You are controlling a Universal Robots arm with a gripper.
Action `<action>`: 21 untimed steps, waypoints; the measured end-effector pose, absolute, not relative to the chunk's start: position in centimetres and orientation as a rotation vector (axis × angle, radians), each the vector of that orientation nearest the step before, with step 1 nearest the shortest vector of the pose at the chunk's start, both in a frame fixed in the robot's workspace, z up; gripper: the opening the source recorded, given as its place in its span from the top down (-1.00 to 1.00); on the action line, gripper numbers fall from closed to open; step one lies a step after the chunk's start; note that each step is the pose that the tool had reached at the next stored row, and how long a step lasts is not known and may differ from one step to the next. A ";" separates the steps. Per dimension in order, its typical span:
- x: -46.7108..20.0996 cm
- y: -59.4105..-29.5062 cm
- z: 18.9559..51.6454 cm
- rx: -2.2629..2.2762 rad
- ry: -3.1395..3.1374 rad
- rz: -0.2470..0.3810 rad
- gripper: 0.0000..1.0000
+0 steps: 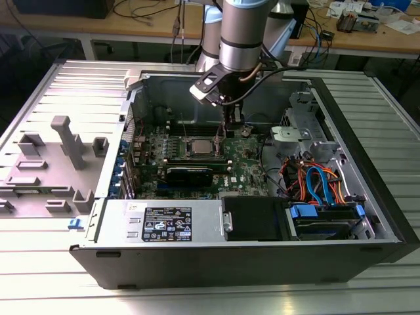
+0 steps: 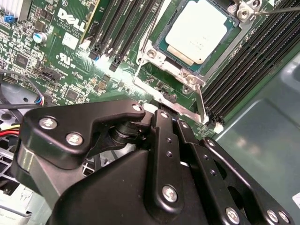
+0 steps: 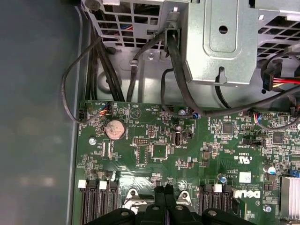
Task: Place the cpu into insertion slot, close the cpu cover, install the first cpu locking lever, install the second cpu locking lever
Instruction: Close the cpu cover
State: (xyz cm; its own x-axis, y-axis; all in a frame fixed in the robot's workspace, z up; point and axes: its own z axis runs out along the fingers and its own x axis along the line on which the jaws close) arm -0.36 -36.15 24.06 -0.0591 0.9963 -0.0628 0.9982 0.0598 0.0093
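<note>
The black metal gripper (image 2: 171, 121) is hanging low inside the open computer case (image 1: 367, 249), just beside the insertion slot (image 2: 162, 43), the square dark-rimmed socket on the green motherboard (image 3: 154, 140). In the exterior view it is standing on the slot's side toward the exterior view's right. In the first wrist view its two fingers (image 3: 160, 197) are lying pressed together with no gap showing, and nothing is visibly clamped between them. The cpu (image 2: 199, 28), a flat square chip with a dull silver-grey top, is sitting in the insertion slot. The cpu cover (image 2: 171, 65), a thin silver metal frame with a large central cut-out, appears to be standing raised on its hinge at the slot's gripper side. The raised cover's frame is reaching out from the slot's nearest side, its free end lying just beside the fingertips; whether they are touching it I cannot tell. By my reading the cover is not in hand, nor is anything else. The slot itself is lying just ahead, between banks of long black memory slots (image 2: 255, 65).
</note>
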 end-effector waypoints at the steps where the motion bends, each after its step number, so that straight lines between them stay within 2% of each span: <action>1: -0.6 -36.1 24.0 2.118 2.248 -0.056 0.79; 21: -1.6 -36.1 24.0 2.118 2.248 -0.056 0.79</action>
